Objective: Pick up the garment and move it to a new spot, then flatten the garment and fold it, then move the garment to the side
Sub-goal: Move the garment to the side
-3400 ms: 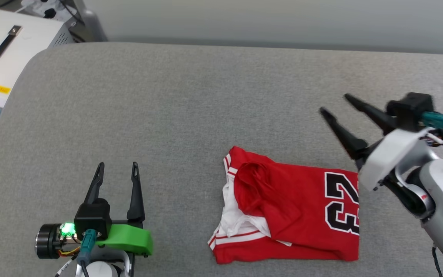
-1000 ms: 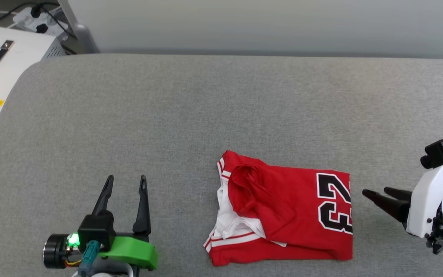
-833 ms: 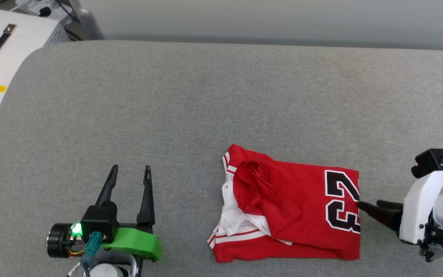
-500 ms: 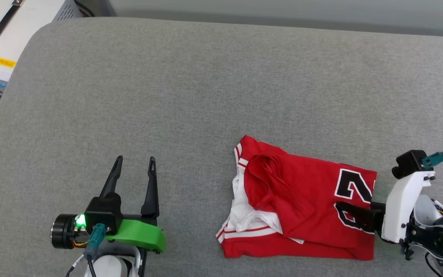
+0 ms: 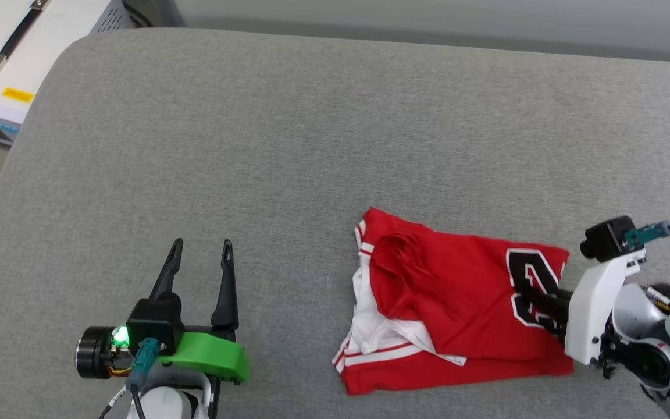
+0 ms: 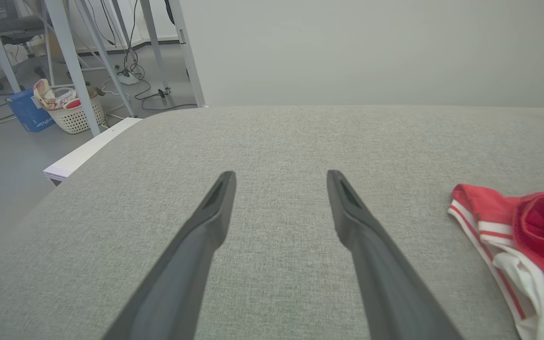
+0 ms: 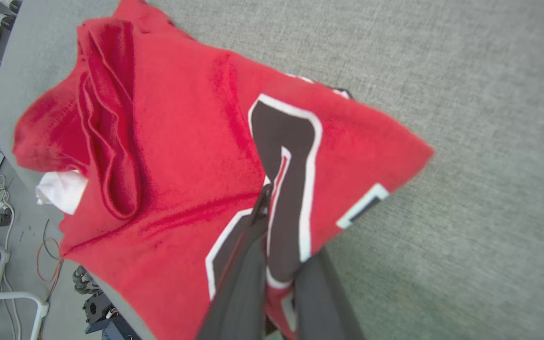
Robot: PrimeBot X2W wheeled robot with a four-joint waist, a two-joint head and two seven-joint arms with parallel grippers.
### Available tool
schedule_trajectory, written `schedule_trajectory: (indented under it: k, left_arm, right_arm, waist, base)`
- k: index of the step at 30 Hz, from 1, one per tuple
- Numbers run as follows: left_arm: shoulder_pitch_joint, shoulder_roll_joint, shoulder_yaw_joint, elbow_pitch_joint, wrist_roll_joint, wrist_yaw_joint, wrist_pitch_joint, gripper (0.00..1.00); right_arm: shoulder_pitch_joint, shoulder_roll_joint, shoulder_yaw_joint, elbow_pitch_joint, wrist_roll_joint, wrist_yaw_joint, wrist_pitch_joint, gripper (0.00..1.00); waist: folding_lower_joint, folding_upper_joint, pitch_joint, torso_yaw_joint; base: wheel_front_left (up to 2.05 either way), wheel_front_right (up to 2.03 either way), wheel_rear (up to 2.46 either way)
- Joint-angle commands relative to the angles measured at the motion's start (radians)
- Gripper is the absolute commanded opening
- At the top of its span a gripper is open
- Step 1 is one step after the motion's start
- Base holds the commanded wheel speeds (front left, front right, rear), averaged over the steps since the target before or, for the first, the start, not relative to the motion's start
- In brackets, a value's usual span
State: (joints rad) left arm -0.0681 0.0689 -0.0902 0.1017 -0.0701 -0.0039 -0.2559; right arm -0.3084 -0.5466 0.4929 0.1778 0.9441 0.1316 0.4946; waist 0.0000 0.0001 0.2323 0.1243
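Head view has the folded garment (image 5: pixel 445 302) lying on the grey padded surface (image 5: pixel 288 145), toward its near right. The right gripper (image 5: pixel 526 284) is clenched on the numbered edge. The left gripper (image 5: pixel 202 243) stands released, well apart.

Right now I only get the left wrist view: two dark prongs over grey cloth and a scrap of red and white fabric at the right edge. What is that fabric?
Observer: A folded red jersey; the side away from your prongs bears black numerals outlined in white.
Operator: Is anything holding it?
Observer: Yes, the right end effector is shut on the fabric at those numerals.
Operator: And what sits behind my prongs?
Observer: A green light glows at the base of your left end effector.
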Motion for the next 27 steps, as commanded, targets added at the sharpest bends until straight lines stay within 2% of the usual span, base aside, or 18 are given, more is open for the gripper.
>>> schedule_trajectory:
  k: [1,9,14,21,27]
  left_arm:
    - [-0.001,-0.004,0.003,-0.001,0.008,0.003,-0.006,1.0]
    - [0.018,-0.004,0.02,-0.016,0.011,0.01,-0.006,1.0]
    - [0.015,0.003,0.038,-0.037,0.014,0.015,-0.006,1.0]
    - [-0.014,0.017,0.048,-0.068,0.028,0.015,-0.006,1.0]
    - [-0.051,0.036,0.056,-0.099,0.034,0.01,-0.006,1.0]
  right_arm:
    - [-0.037,-0.018,0.009,-0.02,-0.01,-0.001,-0.017,0.0]
    - [-0.14,-0.149,0.083,-0.151,-0.066,-0.001,-0.044,0.0]
    - [-0.188,-0.206,0.088,-0.193,-0.056,-0.001,-0.025,0.0]
    - [-0.227,-0.27,0.046,-0.175,-0.055,-0.001,-0.01,0.0]
    - [-0.26,-0.328,-0.001,-0.083,-0.064,-0.001,0.0,0.0]
  waist:
    - [0.0,-0.0001,-0.015,-0.022]
    - [0.0,-0.0001,-0.035,-0.15]
    - [0.0,-0.0001,-0.018,-0.249]
    - [0.0,-0.0001,0.046,-0.349]
    - [0.0,-0.0001,0.12,-0.37]
  base:
    - [0.0,0.0,0.0]
    - [0.0,0.0,0.0]
    - [0.0,0.0,0.0]
    - [0.0,0.0,0.0]
    - [0.0,0.0,0.0]
